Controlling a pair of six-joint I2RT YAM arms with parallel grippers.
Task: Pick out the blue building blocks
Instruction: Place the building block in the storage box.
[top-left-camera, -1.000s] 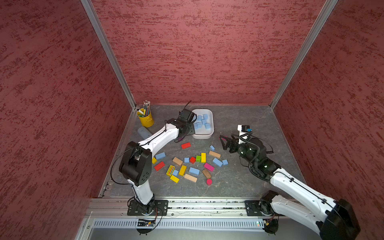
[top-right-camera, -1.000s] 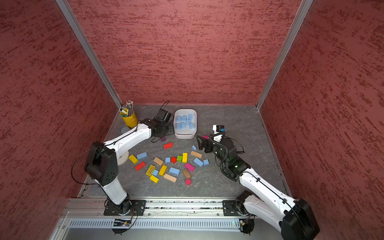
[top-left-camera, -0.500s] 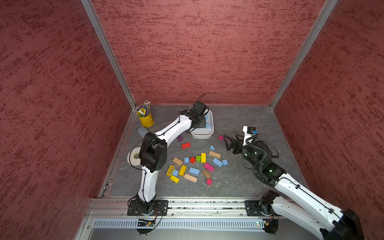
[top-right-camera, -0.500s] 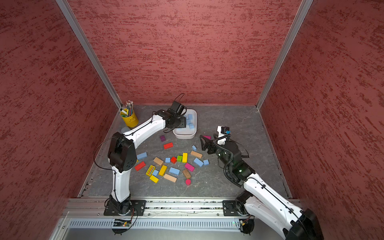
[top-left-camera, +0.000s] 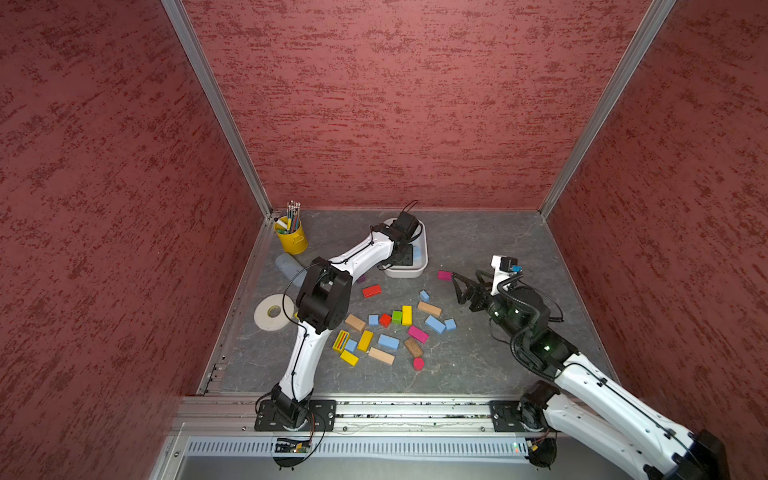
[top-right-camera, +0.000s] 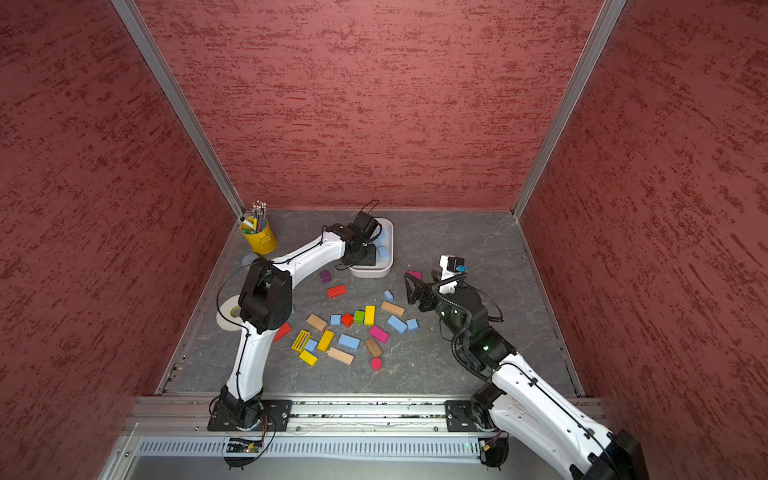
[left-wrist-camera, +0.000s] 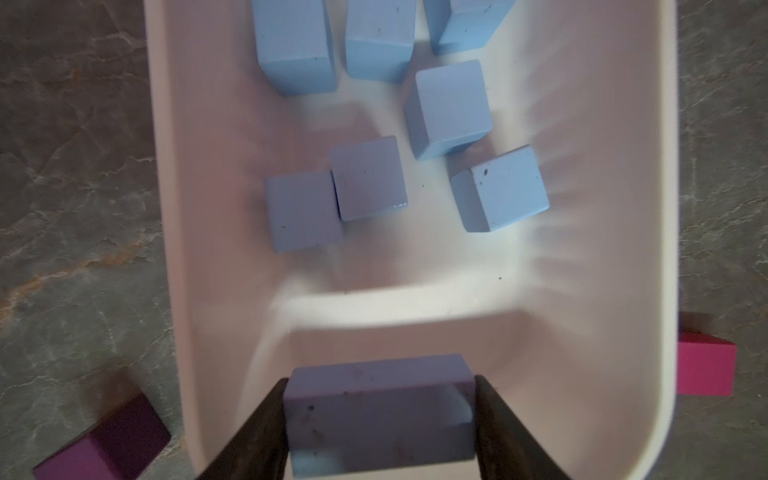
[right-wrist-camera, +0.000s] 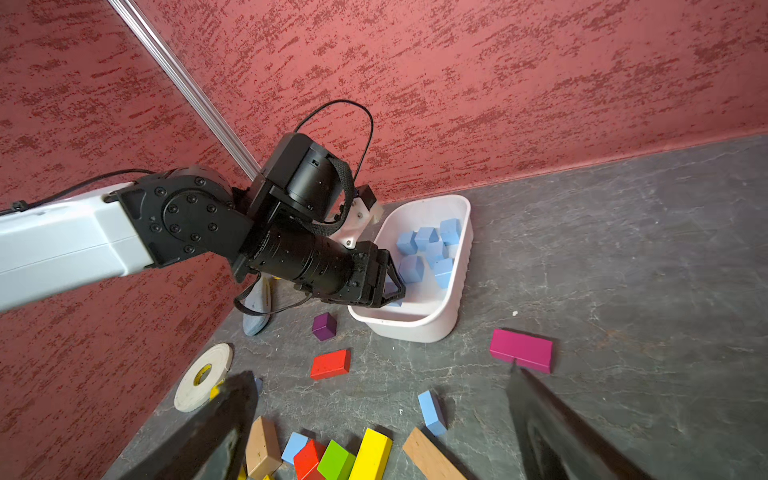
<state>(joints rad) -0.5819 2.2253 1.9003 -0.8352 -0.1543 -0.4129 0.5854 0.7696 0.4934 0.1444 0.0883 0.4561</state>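
In both top views, your left claw (top-left-camera: 400, 261) hangs over the white tub (top-left-camera: 423, 245), and loose blue blocks (top-left-camera: 388, 341) lie on the surface (top-left-camera: 498, 249). In the left wrist view, it clamps a blue block (left-wrist-camera: 380, 411) above the tub. In the right wrist view, your right claw (right-wrist-camera: 374, 386) gapes wide, empty.

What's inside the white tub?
Only blue blocks, at least seven. The left pincer holds a long blue block over the white tub, hiding part of the tub's inside.
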